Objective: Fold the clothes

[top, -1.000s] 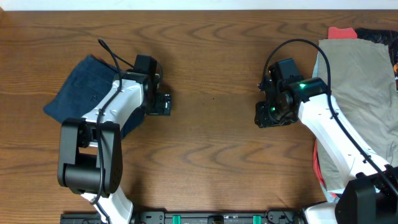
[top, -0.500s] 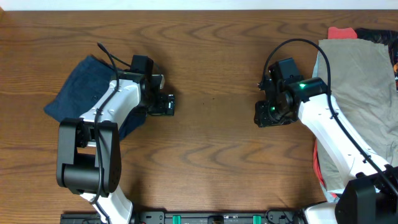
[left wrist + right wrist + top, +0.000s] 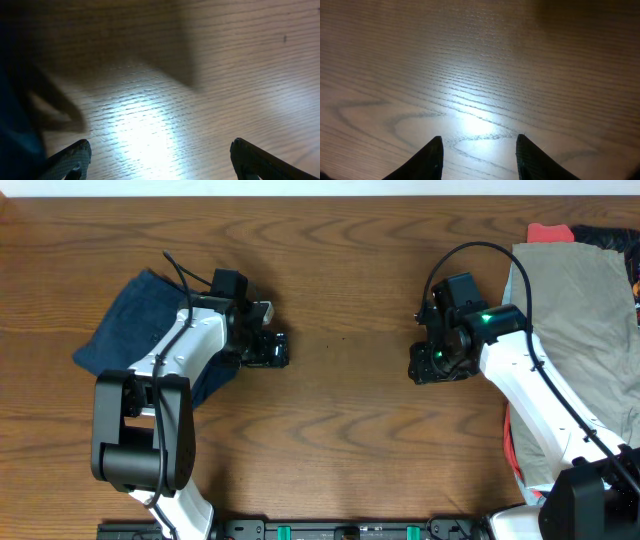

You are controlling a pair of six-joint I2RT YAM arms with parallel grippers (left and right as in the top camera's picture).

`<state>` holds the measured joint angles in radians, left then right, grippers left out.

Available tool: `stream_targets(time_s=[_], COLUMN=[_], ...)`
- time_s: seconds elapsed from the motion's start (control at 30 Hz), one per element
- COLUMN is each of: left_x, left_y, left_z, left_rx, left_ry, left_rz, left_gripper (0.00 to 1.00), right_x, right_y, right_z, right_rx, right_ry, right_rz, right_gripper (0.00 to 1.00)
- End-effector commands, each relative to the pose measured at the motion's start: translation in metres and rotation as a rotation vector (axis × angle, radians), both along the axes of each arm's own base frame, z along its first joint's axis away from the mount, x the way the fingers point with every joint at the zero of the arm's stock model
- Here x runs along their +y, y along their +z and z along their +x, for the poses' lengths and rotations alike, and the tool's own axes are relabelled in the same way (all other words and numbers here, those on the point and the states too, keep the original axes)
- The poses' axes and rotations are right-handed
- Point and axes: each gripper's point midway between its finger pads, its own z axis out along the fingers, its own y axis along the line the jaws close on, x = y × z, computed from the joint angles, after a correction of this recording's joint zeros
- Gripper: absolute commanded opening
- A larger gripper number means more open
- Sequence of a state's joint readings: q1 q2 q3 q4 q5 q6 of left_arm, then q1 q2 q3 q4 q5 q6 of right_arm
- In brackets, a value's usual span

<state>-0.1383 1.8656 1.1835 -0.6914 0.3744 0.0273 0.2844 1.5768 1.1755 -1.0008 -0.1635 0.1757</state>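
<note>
Folded navy-blue shorts (image 3: 135, 320) lie at the left of the table, partly under my left arm. A blurred dark blue edge of them shows at the left of the left wrist view (image 3: 15, 125). My left gripper (image 3: 272, 348) is open and empty over bare wood, just right of the shorts; its fingertips (image 3: 160, 157) stand wide apart. My right gripper (image 3: 432, 365) is open and empty over bare wood (image 3: 479, 150), left of a pile of clothes. That pile has a khaki-grey garment (image 3: 575, 300) on top, red fabric (image 3: 550, 232) behind it and dark fabric (image 3: 608, 238) at the far right.
The wooden table (image 3: 340, 270) spans the whole view. More red fabric (image 3: 512, 450) shows under my right arm near the front right. The arm bases sit at the table's front edge.
My left gripper has moved a little to the right, away from the navy shorts. The right arm has not moved.
</note>
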Motion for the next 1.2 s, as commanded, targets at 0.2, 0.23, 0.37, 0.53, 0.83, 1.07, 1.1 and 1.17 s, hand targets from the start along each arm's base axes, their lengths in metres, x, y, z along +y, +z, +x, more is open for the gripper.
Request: stream_targets(time_s=[0.2,0.23,0.37,0.53,0.83,1.07,1.1,1.17], left_x=[0.037,0.042,0.064,0.075,0.018,-0.008,-0.008,-0.007], left_y=[-0.013,-0.013,-0.012,-0.010,-0.004,0.006,0.006,0.006], left_z=[0.007,0.011,0.026,0.035,0.019,0.009,0.009,0.008], left_rx=[-0.033,-0.049,-0.116,-0.144,-0.093,-0.073,-0.072,-0.071], left_ry=[0.014,0.019,0.046,0.081,-0.046,-0.104,-0.104,-0.107], left_rz=[0.218,0.246,0.368,0.383,0.013,-0.150,-0.150,-0.148], left_gripper=[0.91,0.92,0.92,0.96,0.95,0.89,0.88,0.87], right_x=[-0.001,-0.001,-0.002,-0.002,-0.001,-0.002,-0.003,-0.003], right_y=[0.008,0.008,0.008,0.008,0.008,0.008,0.008,0.008], right_z=[0.005,0.004,0.003,0.002,0.004,0.004,0.005,0.005], right_rx=[-0.026,-0.025,-0.019,-0.016,-0.025,-0.028,-0.028,-0.029], right_ry=[-0.010,-0.009,-0.009,-0.006,-0.006,0.001,0.000,0.000], right_rz=[0.005,0.004,0.003,0.001,0.004,-0.001,-0.004,-0.004], right_gripper=[0.46,0.46,0.46,0.46,0.48,0.50,0.50,0.50])
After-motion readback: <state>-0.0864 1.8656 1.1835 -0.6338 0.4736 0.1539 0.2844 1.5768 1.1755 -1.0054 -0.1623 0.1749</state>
